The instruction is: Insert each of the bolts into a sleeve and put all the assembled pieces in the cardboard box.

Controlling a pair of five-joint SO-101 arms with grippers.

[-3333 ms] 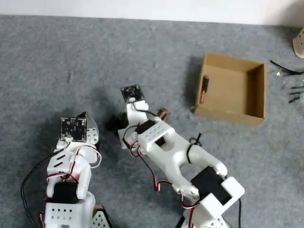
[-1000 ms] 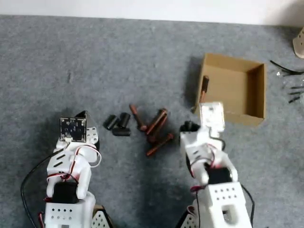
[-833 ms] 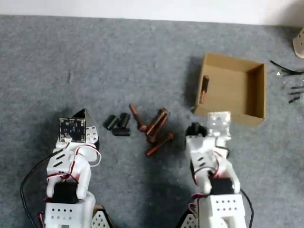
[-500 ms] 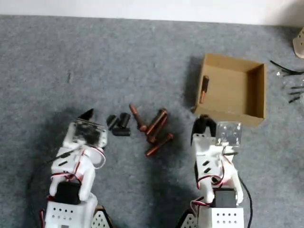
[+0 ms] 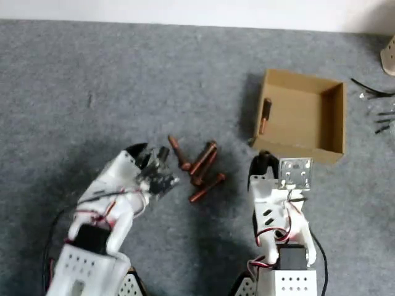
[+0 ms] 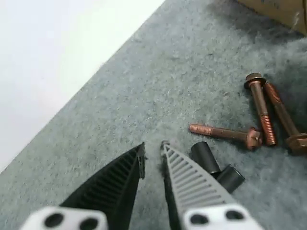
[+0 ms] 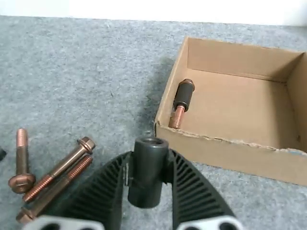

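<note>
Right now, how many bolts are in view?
5. Four lie loose on the carpet: one, a side-by-side pair, and one nearer the arms. The fifth, sleeved, is in the box. The left arm could hide more.

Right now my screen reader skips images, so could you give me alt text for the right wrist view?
The right tool grips a black sleeve upright. Beyond it sits the open cardboard box with one assembled piece inside; three copper bolts lie loose on the grey carpet nearby.
</note>
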